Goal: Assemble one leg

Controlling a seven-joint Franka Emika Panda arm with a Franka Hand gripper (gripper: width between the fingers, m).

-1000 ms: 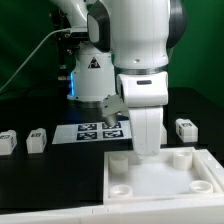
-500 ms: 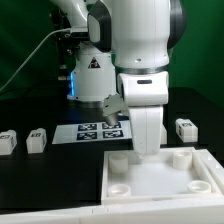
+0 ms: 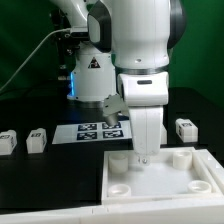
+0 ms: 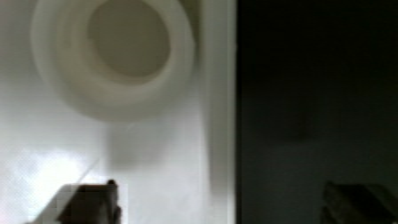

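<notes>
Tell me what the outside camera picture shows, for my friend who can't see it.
A big white robot arm hangs with its jaws low over the far edge of a flat white board with round corner sockets. Small white tagged legs sit on the black table: two at the exterior view's left, one at its right.

The only legible sign is a black warning triangle [image 3: 93, 63] on the arm [image 3: 140, 40].

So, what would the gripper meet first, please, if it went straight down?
Likely the large white board, at its edge beside a round socket: the gripper has one jaw over it, the other over the black table.
</notes>
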